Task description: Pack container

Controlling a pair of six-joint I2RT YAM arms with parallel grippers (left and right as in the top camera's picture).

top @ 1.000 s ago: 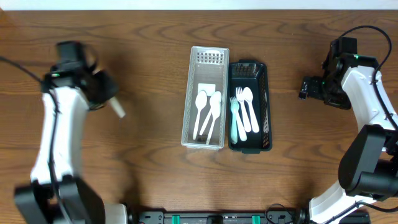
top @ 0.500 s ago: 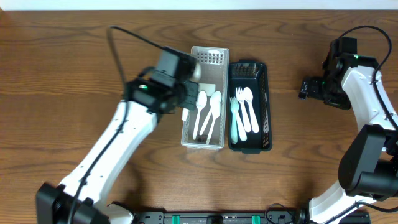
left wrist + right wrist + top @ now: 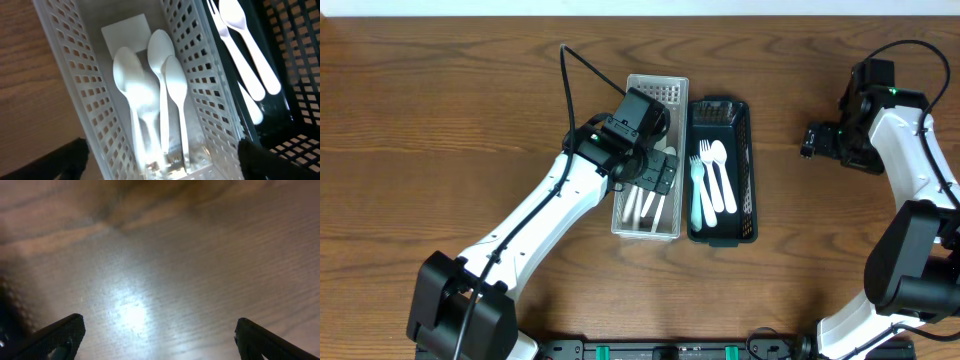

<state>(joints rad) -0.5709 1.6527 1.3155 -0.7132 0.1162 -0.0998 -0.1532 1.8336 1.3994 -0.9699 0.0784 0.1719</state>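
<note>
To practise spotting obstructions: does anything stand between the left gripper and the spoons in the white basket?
Nothing visible does. The left gripper hangs open over the white basket, and its wrist camera sees the spoons inside with nothing between.

1. A brown wooden table (image 3: 470, 90) fills nearly the whole overhead frame, its darker grain running in long swirls from left to right.
2. A pale strip (image 3: 620, 6) lines the top edge (wall or floor, impossible to tell).
3. In the right wrist view, a bright glare patch (image 3: 131, 315) sits on the wood at lower centre.
</note>
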